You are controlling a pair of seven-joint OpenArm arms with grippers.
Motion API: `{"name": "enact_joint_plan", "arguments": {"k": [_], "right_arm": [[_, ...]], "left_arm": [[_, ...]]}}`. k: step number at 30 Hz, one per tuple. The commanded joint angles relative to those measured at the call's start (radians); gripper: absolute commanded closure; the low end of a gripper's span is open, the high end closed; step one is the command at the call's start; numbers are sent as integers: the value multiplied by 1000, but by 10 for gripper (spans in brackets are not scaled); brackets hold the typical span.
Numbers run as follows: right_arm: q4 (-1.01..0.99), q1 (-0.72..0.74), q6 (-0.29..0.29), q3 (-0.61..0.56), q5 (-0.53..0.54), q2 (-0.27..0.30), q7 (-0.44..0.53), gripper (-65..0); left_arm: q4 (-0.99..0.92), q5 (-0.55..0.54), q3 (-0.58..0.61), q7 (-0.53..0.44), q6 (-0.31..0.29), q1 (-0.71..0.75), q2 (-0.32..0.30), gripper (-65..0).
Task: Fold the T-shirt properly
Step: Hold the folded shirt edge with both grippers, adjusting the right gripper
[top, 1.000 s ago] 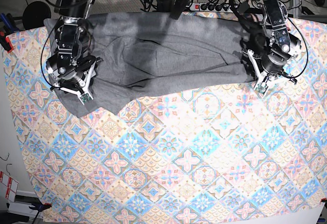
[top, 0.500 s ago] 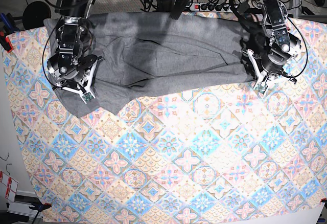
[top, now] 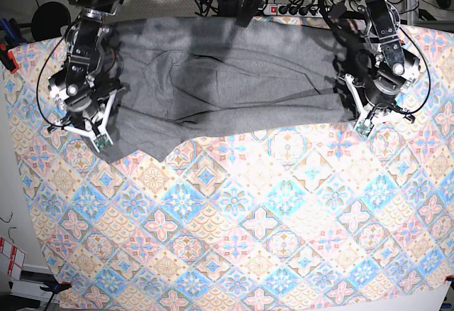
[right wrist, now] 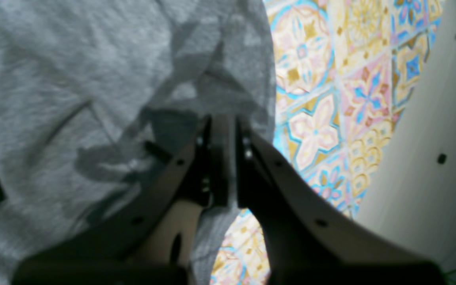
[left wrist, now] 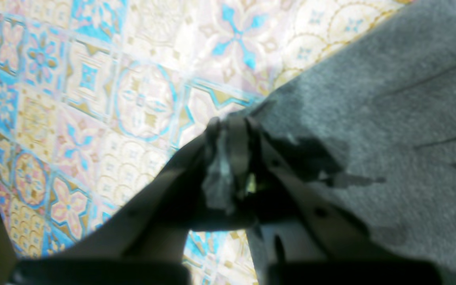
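The grey T-shirt lies spread wide along the far edge of the table, soft and wrinkled with long creases; one corner hangs lower on the side of the right gripper; that gripper is shut and empty over the shirt's edge; the left gripper is pinched on the other edge, a bunch of cloth between its jaws; the tablecloth has bright blue, pink and yellow flower tiles; black cables lie behind the table.
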Motion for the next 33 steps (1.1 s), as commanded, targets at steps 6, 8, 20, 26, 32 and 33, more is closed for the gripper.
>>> {"name": "enact_joint_plan", "arguments": {"k": [6, 8, 20, 26, 32, 33], "right_arm": [[62, -35, -5, 5, 5, 6, 9, -27], [57, -26, -5, 25, 5, 6, 3, -34], [-29, 6, -5, 28, 5, 6, 3, -338], [-55, 8, -5, 27, 7, 5, 3, -336], [-115, 8, -5, -10, 7, 5, 49, -336], [-118, 8, -5, -12, 7, 5, 58, -336]], "left_arm": [[18, -6, -2, -13, 9, 0, -11, 0], [18, -6, -2, -13, 9, 0, -11, 0], [17, -3, -2, -13, 9, 0, -11, 0], [17, -5, -2, -12, 9, 0, -11, 0], [17, -5, -2, -10, 9, 0, -11, 0], [17, -5, -2, -10, 9, 0, -11, 0]]}}
